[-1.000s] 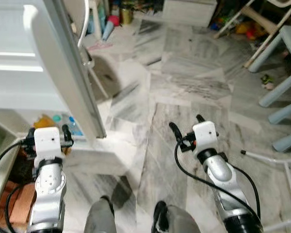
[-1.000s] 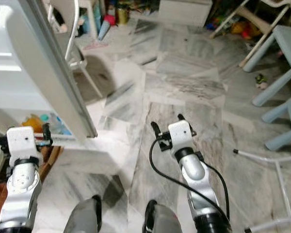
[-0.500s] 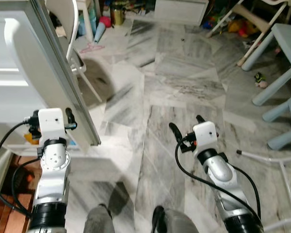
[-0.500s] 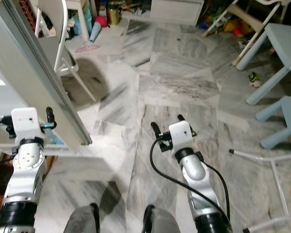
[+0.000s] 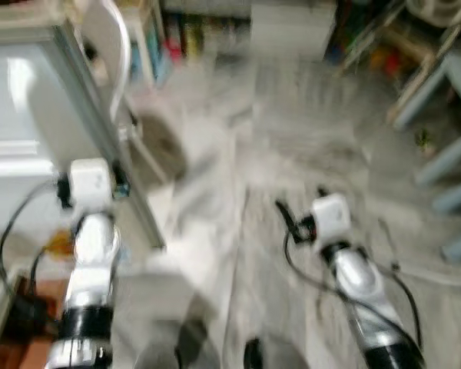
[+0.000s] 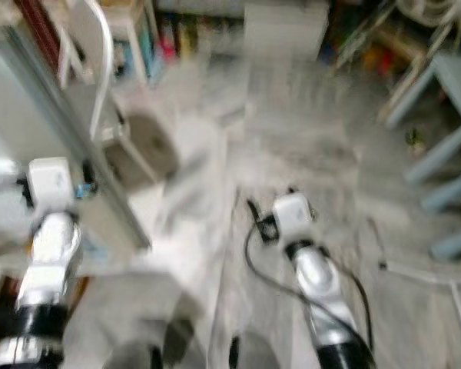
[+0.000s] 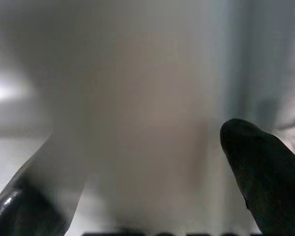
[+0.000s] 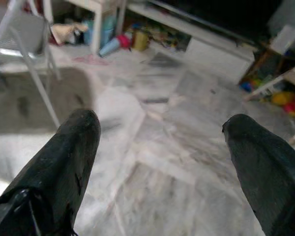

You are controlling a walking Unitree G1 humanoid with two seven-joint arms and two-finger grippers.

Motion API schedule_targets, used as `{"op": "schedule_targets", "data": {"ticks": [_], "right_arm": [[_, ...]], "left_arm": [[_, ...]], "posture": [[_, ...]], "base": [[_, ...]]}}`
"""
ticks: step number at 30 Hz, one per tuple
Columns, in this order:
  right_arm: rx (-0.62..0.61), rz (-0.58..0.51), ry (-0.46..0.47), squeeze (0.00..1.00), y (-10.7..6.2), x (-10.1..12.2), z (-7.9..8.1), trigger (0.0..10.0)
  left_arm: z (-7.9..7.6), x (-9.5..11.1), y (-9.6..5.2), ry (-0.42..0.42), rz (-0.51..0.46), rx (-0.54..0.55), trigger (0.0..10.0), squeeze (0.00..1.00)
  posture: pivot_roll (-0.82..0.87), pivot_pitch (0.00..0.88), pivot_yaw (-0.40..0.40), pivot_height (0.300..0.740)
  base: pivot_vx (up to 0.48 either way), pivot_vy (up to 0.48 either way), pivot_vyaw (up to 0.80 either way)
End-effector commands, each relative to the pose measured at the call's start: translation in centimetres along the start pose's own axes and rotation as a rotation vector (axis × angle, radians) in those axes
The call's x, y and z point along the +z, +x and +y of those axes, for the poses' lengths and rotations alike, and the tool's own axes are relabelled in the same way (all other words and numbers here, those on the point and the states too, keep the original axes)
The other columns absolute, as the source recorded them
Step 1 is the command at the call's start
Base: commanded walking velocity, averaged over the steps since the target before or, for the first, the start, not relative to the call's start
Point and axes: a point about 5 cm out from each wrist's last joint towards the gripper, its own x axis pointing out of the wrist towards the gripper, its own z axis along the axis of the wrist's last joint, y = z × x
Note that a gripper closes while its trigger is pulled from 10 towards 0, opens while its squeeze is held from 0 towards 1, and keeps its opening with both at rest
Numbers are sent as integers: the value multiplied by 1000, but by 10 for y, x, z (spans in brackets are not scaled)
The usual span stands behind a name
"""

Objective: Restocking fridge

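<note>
The picture is blurred by motion. The open white fridge door (image 5: 77,108) stands edge-on at the left, with its pale inner side (image 5: 15,146) beyond it. My left gripper (image 5: 91,187) is raised right against the door's edge, open; in the left wrist view its fingers (image 7: 265,172) stand wide apart before the door's blurred grey-white surface (image 7: 137,98), holding nothing. My right gripper (image 5: 301,201) hovers open over the marble floor (image 5: 238,154), and its wrist view shows the gripper (image 8: 164,123) spread with only floor between the fingers.
A white chair (image 5: 111,46) stands just behind the door. A white cabinet (image 5: 288,27) and toys line the back wall. Pale blue furniture (image 5: 453,84) and a white tube frame (image 6: 430,273) on the floor are to the right.
My left arm has risen along the fridge door's edge. The camera has swung and blurred. The right gripper keeps its pose, open.
</note>
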Motion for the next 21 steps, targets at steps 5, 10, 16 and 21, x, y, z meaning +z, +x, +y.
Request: {"op": "schedule_targets", "data": {"ticks": [5,10,16,21], "right_arm": [[16,-16,11,0,0,3,7,10000],[12,-18,7,0,-1,2,7,10000],[9,-24,1,0,1,3,7,10000],[11,-27,-2,0,2,4,8,10000]], "left_arm": [[-4,-4,-19,-5,-15,-41,10000,0],[-13,-10,-48,16,-29,-133,10000,0],[-13,-11,-64,29,-25,-145,10000,0],[-10,-16,-59,37,26,-131,10000,0]], "posture": [[58,125,-53,740],[68,130,-55,740],[78,131,-62,740],[81,127,-62,740]], "base": [[0,0,0],[0,0,0],[0,0,0],[0,0,0]]}}
